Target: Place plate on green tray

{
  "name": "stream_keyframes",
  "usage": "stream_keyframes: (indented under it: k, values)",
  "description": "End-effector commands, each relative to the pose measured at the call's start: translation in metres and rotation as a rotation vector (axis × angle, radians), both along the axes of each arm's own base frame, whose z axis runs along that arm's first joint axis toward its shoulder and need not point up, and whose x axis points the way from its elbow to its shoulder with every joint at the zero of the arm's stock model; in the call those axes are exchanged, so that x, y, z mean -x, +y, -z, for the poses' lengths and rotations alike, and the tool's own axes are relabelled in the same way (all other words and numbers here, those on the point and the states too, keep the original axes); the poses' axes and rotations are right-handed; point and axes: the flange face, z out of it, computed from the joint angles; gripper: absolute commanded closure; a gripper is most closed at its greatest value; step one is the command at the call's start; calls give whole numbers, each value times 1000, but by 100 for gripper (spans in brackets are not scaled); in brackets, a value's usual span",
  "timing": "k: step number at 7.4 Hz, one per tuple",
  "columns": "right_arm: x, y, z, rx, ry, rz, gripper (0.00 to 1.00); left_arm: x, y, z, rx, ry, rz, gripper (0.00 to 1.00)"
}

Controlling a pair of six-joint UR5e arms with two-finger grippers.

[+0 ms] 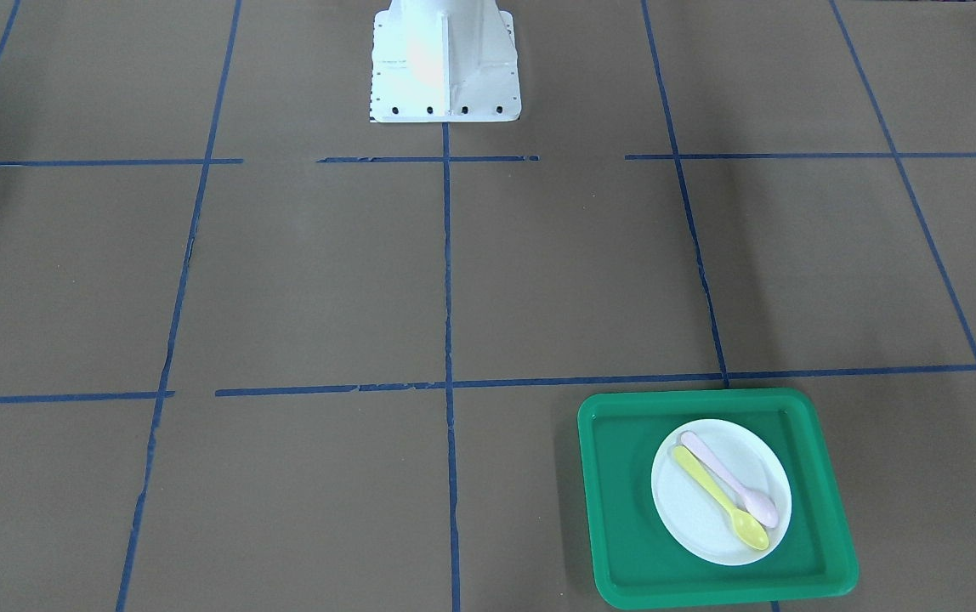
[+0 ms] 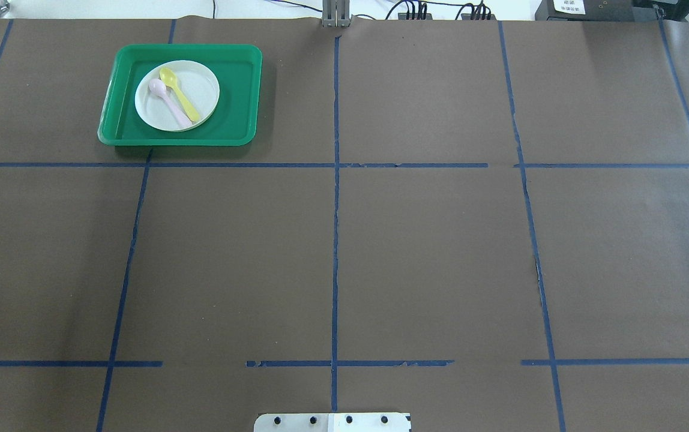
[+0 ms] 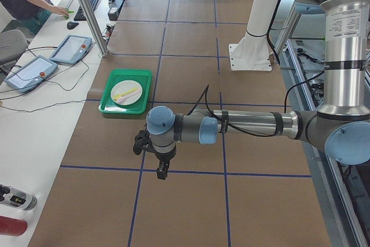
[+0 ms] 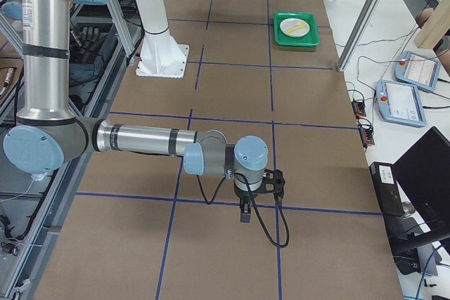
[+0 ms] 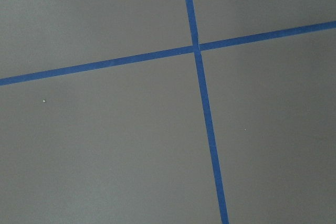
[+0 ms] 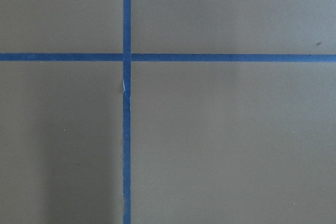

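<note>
The plate is seen lying flat on the floor of the green tray, roughly in the tray's middle and inside its raised rim on every side. Being round, the plate has no long axis of its own. Direction is given by what is laid on it: a yellow spoon and a pink spoon are placed side by side, touching or nearly so, on a diagonal across the plate. Their bowls are turned away from the robot and their handles toward it. The tray's long axis is laid parallel to the far edge of the table. A blue tape line runs just beside the tray's long side nearer the robot. The robot's white base plate is found well apart from the tray, at the opposite edge of the table. The left gripper is held above the table, well apart from the tray, pointing down near a tape crossing. The right gripper is held farther from the tray, likewise pointing down. Whether either gripper's fingers are apart or together cannot be told, since both are shown only from the side.
</note>
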Motion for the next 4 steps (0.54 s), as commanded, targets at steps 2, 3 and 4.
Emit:
stream_keyframes:
  k: [2,3,4]
  values:
    - [0,0,0,0,0,0,0,0,2,-2,3,-1,-1,0]
    - [0,0,0,0,0,0,0,0,3,-3,5,-1,-1,0]
    - [0,0,0,-2,0,0,0,0,3,-3,5,-1,-1,0]
